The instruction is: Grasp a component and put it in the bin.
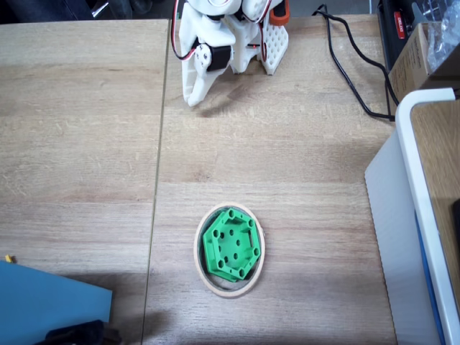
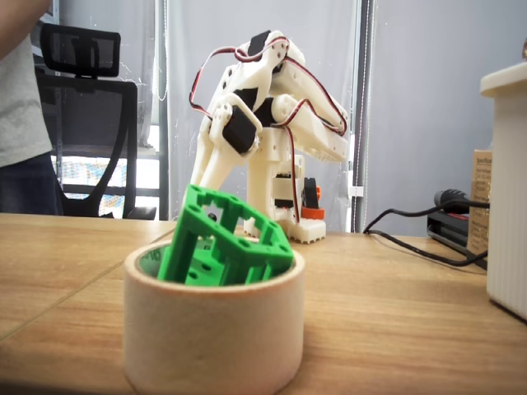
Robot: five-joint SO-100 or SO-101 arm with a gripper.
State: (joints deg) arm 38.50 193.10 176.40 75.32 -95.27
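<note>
From above, a fixed view shows a wooden table [image 1: 287, 165]. My gripper [image 1: 194, 93] hangs at the 12 o'clock edge, folded back near my white base, well apart from everything else. It holds nothing; my fingers are together. Toward 6 o'clock of centre, the green part [image 1: 230, 245] sits inside the beige ring [image 1: 203, 267]. A black cable [image 1: 352, 79] runs at 1 o'clock, and a white-rimmed box [image 1: 413, 215] fills the 3 o'clock edge. A blue sheet [image 1: 43, 302] lies at 8 o'clock.

From table level, a fixed view shows the ring [image 2: 214, 337] close at 6 o'clock, a short upright wall. The part [image 2: 222, 243] rests tilted in it, its upper edge rising above the rim. My arm [image 2: 263, 123] stands behind, at 12 o'clock, gripper [image 2: 202, 177] pointing down. A person's sleeve [image 2: 20, 90] and a chair [image 2: 86, 107] are at 10 o'clock.
</note>
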